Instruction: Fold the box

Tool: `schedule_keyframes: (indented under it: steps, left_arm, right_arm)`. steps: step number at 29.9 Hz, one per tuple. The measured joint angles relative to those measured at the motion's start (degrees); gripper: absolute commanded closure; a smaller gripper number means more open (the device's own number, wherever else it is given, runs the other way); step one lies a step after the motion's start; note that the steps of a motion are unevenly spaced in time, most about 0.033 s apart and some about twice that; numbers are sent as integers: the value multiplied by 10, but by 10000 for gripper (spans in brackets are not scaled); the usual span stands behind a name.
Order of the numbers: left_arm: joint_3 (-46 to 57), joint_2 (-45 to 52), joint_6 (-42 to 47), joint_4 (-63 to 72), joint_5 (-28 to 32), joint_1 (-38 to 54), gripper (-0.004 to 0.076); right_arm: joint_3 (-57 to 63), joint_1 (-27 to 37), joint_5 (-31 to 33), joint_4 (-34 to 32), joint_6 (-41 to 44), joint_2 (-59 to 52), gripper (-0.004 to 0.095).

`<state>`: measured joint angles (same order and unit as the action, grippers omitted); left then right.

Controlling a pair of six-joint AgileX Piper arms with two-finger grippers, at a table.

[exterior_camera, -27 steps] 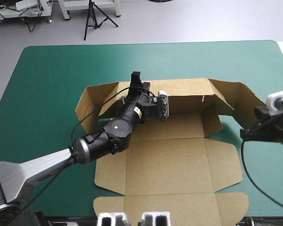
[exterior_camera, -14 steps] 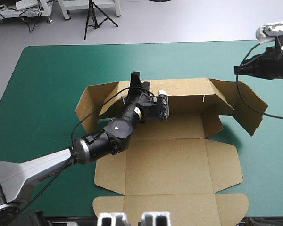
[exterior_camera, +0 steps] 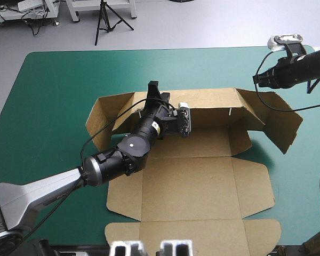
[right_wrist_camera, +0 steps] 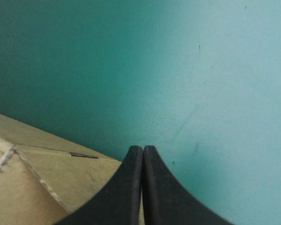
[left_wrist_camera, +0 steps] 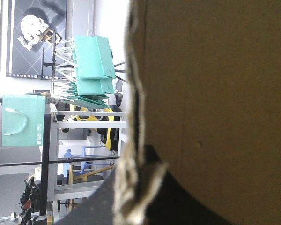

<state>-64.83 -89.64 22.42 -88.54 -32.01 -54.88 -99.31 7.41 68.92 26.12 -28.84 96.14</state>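
The brown box (exterior_camera: 192, 186) lies open on the teal-green cover, its back wall raised and its end flaps angled up. My left gripper (exterior_camera: 153, 86) sits on the top edge of that back wall, left of its middle. In the left wrist view the board (left_wrist_camera: 215, 84) fills the space beside the gripper (left_wrist_camera: 143, 157), whose fingers are shut on the wall's edge. My right gripper (exterior_camera: 256, 79) hovers just beyond the box's far right corner, shut and holding nothing. In the right wrist view its closed tips (right_wrist_camera: 143, 149) point at bare cover, with the brown board (right_wrist_camera: 47, 173) beside and below them.
The raised right end flap (exterior_camera: 280, 122) stands under and nearer than the right arm. Bare teal-green cover (exterior_camera: 58, 85) surrounds the box on the left, the far side and the right. The box's front flap (exterior_camera: 192, 234) reaches close to the table's near edge.
The right arm moved from beside the right end flap toward the table's far side, then shifted left to the box's far right corner. The left arm and the box have not moved.
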Motion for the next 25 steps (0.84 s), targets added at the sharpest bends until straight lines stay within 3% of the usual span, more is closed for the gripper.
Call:
schedule_keyframes:
  steps: [15, 25]
  left_arm:
    - [0, 0, 1, 0, -15, 0, 732]
    - [0, 0, 25, 0, -10, 0, 732]
  right_arm:
    - [54, 0, 17, 7, -36, -2, 925]
    - [136, 0, 15, 83, -108, -29, 925]
